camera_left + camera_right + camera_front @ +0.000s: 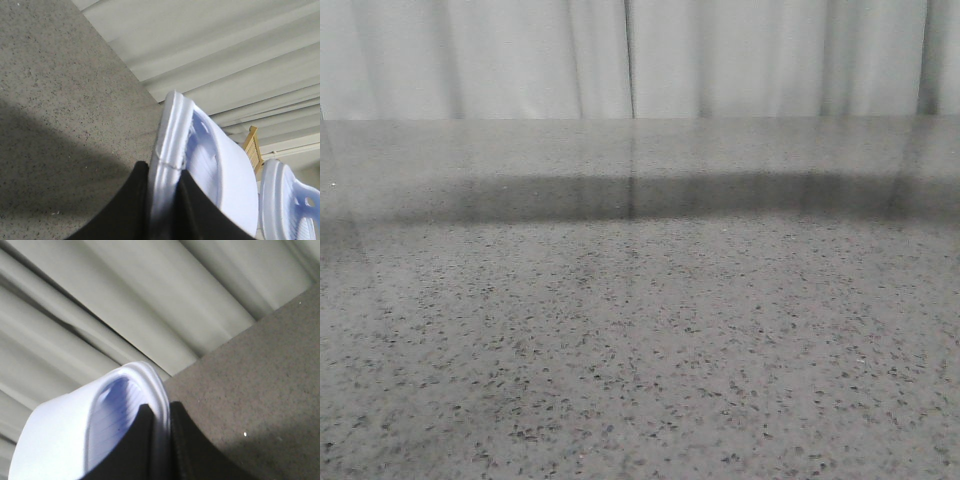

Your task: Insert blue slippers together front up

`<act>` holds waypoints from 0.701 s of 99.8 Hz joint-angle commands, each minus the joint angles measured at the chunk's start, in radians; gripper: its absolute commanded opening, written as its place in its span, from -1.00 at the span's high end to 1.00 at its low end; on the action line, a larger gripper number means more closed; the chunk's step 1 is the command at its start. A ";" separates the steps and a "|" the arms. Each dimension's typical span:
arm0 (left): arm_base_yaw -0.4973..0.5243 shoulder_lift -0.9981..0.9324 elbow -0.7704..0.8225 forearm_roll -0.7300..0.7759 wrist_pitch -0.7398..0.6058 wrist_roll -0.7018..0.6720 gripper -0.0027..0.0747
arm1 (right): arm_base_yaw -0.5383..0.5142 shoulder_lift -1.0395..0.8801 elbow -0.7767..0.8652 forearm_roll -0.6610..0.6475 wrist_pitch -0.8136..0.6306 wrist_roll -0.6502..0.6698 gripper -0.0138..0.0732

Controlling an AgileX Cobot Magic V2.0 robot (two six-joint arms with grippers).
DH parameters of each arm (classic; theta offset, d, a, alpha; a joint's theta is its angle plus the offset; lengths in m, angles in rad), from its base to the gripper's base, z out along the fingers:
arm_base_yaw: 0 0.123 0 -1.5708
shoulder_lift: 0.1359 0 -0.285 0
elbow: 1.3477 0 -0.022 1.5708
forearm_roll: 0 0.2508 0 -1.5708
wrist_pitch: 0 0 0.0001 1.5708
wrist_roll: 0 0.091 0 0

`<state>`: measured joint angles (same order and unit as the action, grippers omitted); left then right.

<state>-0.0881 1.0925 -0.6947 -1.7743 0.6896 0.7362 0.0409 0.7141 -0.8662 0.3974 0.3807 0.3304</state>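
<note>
My left gripper [164, 172] is shut on the sole edge of one pale blue slipper [210, 160], held on its side above the speckled table [60, 100]. The second blue slipper [287, 205] shows beyond it in the left wrist view, apart from the first. My right gripper [161, 410] is shut on the sole edge of that other slipper [75, 430], its ribbed footbed and wide strap facing away from the table [260, 390]. The front view shows neither slipper nor gripper.
The front view shows only the grey speckled table [640, 350] and a pale curtain [640, 60] behind it. A wooden slatted object [252, 147] shows between the two slippers in the left wrist view.
</note>
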 commanded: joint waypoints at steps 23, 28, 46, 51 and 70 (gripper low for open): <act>-0.002 -0.020 -0.026 -0.059 0.130 -0.030 0.89 | -0.004 0.016 -0.073 -0.005 0.107 -0.027 0.93; -0.002 -0.020 -0.026 -0.061 0.149 -0.034 0.89 | -0.004 0.025 -0.073 -0.002 0.112 -0.032 0.93; -0.002 -0.020 -0.026 -0.061 0.203 -0.052 0.89 | -0.004 0.072 -0.073 0.099 0.132 -0.111 0.93; -0.002 -0.020 -0.026 -0.061 0.219 -0.058 0.89 | -0.004 0.083 -0.073 0.170 0.137 -0.171 0.93; -0.002 -0.020 -0.026 -0.061 0.262 -0.062 0.89 | -0.004 0.129 -0.073 0.366 0.150 -0.330 0.93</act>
<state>-0.0881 1.0925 -0.6947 -1.7681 0.8737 0.6856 0.0409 0.8281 -0.9039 0.6448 0.5829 0.0877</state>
